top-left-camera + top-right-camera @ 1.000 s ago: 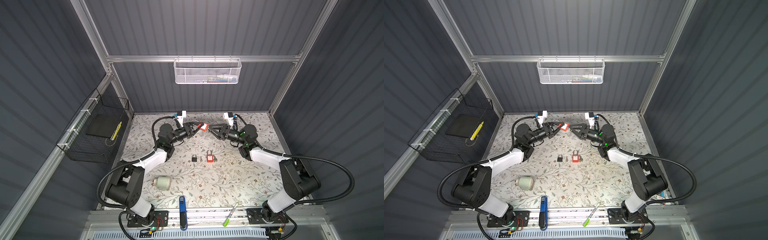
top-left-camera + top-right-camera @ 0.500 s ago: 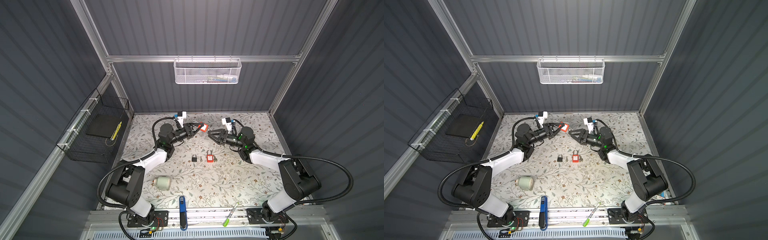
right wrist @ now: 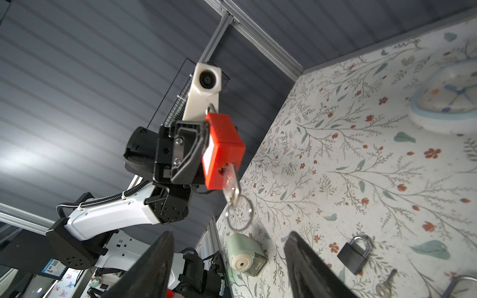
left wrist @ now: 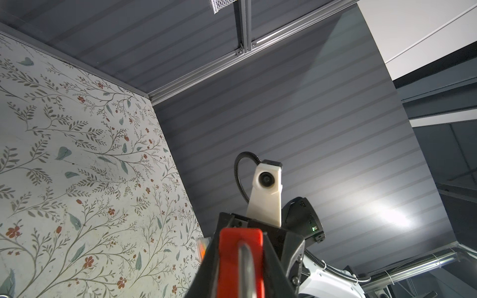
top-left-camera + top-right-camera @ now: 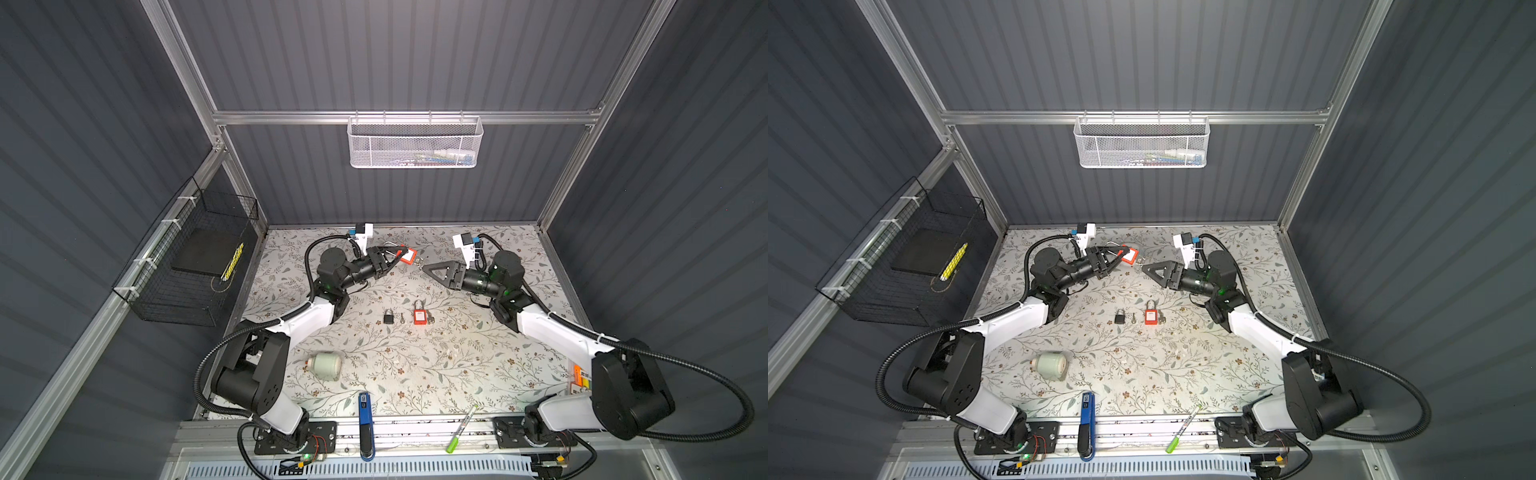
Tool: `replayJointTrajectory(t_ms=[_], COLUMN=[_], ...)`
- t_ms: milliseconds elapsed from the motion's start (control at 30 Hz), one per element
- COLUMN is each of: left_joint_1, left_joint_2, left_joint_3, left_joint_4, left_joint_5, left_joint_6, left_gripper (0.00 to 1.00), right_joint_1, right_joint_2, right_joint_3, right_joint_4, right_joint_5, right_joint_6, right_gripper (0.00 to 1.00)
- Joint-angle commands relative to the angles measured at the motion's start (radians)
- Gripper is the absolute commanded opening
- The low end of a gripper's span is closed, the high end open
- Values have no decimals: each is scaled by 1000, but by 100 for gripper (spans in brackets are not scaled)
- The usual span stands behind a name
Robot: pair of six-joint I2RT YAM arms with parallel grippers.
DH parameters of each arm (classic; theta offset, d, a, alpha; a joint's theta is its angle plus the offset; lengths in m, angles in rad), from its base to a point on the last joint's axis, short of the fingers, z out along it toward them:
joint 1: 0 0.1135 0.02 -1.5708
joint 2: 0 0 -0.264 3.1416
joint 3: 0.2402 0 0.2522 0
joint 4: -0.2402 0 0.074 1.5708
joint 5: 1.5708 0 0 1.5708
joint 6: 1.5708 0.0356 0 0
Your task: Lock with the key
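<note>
My left gripper (image 5: 394, 254) (image 5: 1115, 254) is shut on a red padlock (image 5: 408, 256) (image 5: 1128, 255) and holds it in the air above the back middle of the table. In the right wrist view, the red padlock (image 3: 223, 149) has a silver key (image 3: 231, 184) stuck in its underside, and a key ring hangs from it. In the left wrist view the padlock (image 4: 240, 258) fills the jaws. My right gripper (image 5: 430, 270) (image 5: 1147, 270) (image 3: 229, 233) is open and empty, a short way right of the key, touching nothing.
On the floral table (image 5: 457, 365) lie a black padlock (image 5: 388, 318) with a loose key (image 5: 402, 319), a second red padlock (image 5: 419, 316), a pale green sharpener (image 5: 326, 365), a blue tool (image 5: 365, 419) and a green pen (image 5: 461, 428). A clock (image 3: 449, 98) lies at the back.
My right gripper has drawn back from the key toward the right and dropped a little, its jaws slightly wider. The left gripper and the padlock have stayed put.
</note>
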Motion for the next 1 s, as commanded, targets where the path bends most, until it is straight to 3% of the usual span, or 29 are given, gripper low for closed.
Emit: replayJointTrajectory(t_ms=[0,200,433,567,967], left_joint_1=[-8,-8,-8,-8,-7], left_joint_2=[-23,-25,-28,-25,-19], left_joint_3=[7,7,10,17,23], left_joint_4=[44,48,41,35,32], left_joint_5=[13,15,15,17,18], left_joint_6=[12,10,11,13,16], left_gripper=[0,0,0,0,0], right_joint_1=[-30,-39,-37,-32,0], right_joint_2=[-24,22,122,169,219], right_joint_3=[1,54,74,83,104], right_joint_4=[-16,12,226,312,375], right_joint_5=[-18,-59,-91,-98,-108], right_joint_6=[-47,-34,112,182,223], right_gripper=[69,58,35,28,12])
